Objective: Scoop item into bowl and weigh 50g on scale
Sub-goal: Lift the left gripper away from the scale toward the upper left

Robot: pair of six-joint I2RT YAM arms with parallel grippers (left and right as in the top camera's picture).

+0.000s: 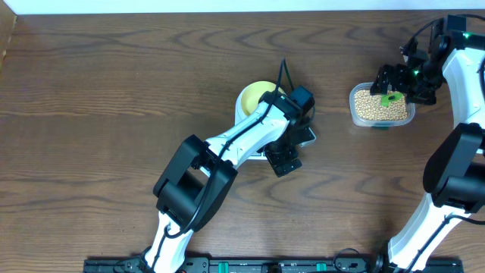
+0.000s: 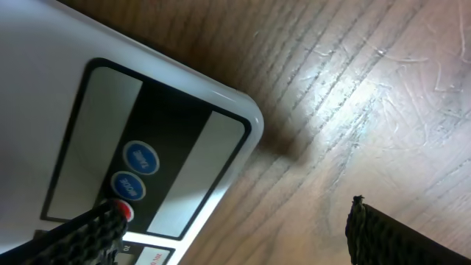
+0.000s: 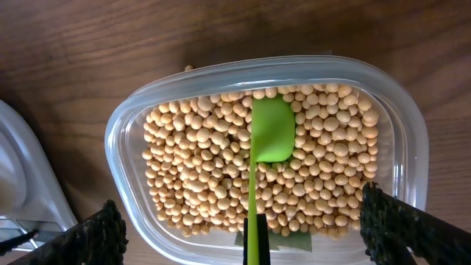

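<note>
The white scale (image 2: pixel 44 88) fills the left of the left wrist view, with its display, two blue buttons and a red button (image 2: pixel 126 212). My left gripper (image 2: pixel 239 235) is open; one finger lies over the red button, the other over bare table. In the overhead view the left gripper (image 1: pixel 286 155) covers most of the scale (image 1: pixel 308 136), and the pale-yellow bowl (image 1: pixel 254 97) sits on its far end. The beans (image 3: pixel 199 162) fill a clear tub (image 3: pixel 118 132). My right gripper (image 3: pixel 239 213) hangs open over the tub (image 1: pixel 355 106). A green scoop (image 3: pixel 272 129) lies on the beans between the fingers.
The left arm (image 1: pixel 189 182) stretches from the front edge to the scale. The right arm (image 1: pixel 455 167) runs along the right side. A white rounded edge (image 3: pixel 18 169) shows left of the tub in the right wrist view. Brown wooden tabletop (image 1: pixel 114 91) lies around.
</note>
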